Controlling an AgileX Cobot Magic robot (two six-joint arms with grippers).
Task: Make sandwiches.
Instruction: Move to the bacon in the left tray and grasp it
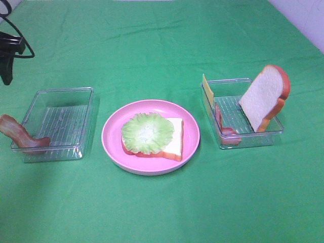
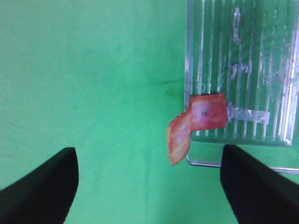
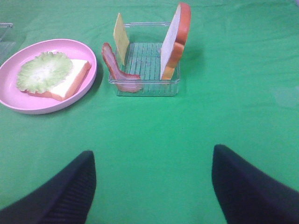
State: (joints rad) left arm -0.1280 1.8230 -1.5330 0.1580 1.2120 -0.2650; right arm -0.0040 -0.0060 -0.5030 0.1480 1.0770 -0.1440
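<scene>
A white bread slice point(image 1: 174, 142) lies on the pink plate point(image 1: 114, 144) with a ruffled lettuce leaf point(image 1: 148, 132) on top. The right clear tray point(image 1: 253, 134) holds an upright bread slice point(image 1: 263, 96), a yellow cheese slice point(image 1: 207, 88) and a bacon strip point(image 1: 223, 124). Another bacon strip point(image 1: 17, 134) hangs over the left tray's point(image 1: 61, 121) outer edge. My left gripper point(image 2: 149, 154) is open and empty above that bacon point(image 2: 196, 123). My right gripper point(image 3: 153, 154) is open and empty, well short of the right tray point(image 3: 149, 88).
A green cloth covers the whole table. A black part of the left arm point(image 1: 7, 50) shows at the far left edge of the high view. The left tray's ribbed floor point(image 2: 243, 70) holds nothing but the bacon's end.
</scene>
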